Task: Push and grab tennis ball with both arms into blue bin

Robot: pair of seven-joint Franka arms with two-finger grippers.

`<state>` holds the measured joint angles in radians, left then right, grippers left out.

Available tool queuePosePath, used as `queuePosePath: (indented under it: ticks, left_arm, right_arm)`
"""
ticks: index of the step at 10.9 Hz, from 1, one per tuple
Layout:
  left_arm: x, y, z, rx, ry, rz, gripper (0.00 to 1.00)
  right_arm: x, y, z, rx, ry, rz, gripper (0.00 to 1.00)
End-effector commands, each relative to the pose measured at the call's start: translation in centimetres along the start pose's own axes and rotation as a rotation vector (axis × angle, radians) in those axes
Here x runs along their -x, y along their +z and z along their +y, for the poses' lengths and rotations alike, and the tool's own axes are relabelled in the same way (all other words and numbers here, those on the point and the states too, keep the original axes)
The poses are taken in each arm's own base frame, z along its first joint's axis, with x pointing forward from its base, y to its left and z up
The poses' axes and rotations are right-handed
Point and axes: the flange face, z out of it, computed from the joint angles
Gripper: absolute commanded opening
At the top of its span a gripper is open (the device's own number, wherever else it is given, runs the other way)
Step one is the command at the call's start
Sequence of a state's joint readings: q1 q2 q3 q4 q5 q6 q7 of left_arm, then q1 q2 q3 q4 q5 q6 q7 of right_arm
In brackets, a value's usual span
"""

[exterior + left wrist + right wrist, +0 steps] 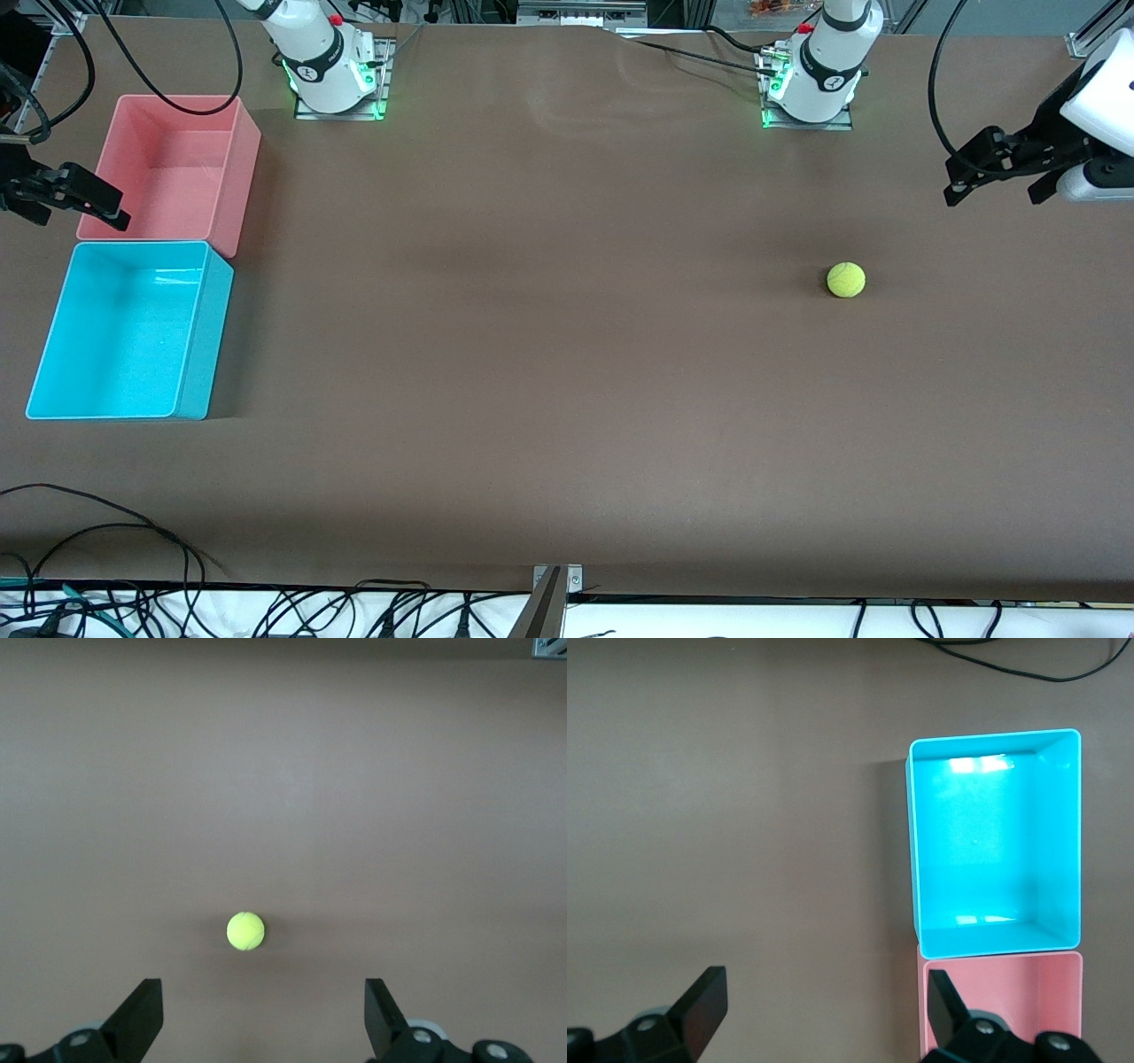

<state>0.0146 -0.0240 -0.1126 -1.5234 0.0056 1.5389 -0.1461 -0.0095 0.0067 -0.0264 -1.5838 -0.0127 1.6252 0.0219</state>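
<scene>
Left hand (992, 182) spread wide and empty, up over the counter's (549, 354) left-arm end; right hand (75, 202) likewise wide and empty, over the pink bin's (239, 168) outer wall.

Tennis ball (846, 280) alone on bare counter toward the left arm's end, round, no long axis. Blue bin (205, 337) empty, touching pink bin, nearer the camera, long axis running toward it. Broad open brown surface between ball and bins.

The tennis ball (846, 280) (245, 931), small, fuzzy and yellow-green, rests alone on the brown surface (549, 354) toward the left arm's end. The blue bin (197, 337) (914, 850), bright cyan, rectangular, upright and open-topped, sits at the right arm's end, well apart from the ball.
</scene>
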Motion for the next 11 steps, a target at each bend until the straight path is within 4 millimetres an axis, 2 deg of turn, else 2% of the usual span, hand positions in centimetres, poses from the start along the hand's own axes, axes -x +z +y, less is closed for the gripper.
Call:
queuePosePath:
  ticks: [1, 5, 9, 10, 11]
  left_arm:
    - [0.6, 2.0, -0.3, 0.001, -0.008, 0.037, 1.0]
    - [-0.2, 7.1, -1.9, -0.01, -0.038, 0.0, 1.0]
    - [-1.2, 9.8, -3.3, -0.009, -0.063, -0.011, 1.0]
    - [-1.6, 11.2, -3.3, -0.008, -0.062, -0.005, 1.0]
    - [-1.8, 12.2, -4.4, -0.019, -0.065, -0.01, 1.0]
  right_arm:
    - [-0.1, -0.9, 0.2, 0.009, -0.001, 0.013, 1.0]
    - [-0.1, -0.9, 0.2, 0.009, 0.0, 0.013, 1.0]
    - [-0.1, -0.9, 0.2, 0.009, 0.002, 0.013, 1.0]
    - [-0.1, -0.9, 0.2, 0.009, 0.0, 0.011, 1.0]
    - [-0.1, -0.9, 0.2, 0.009, 0.002, 0.011, 1.0]
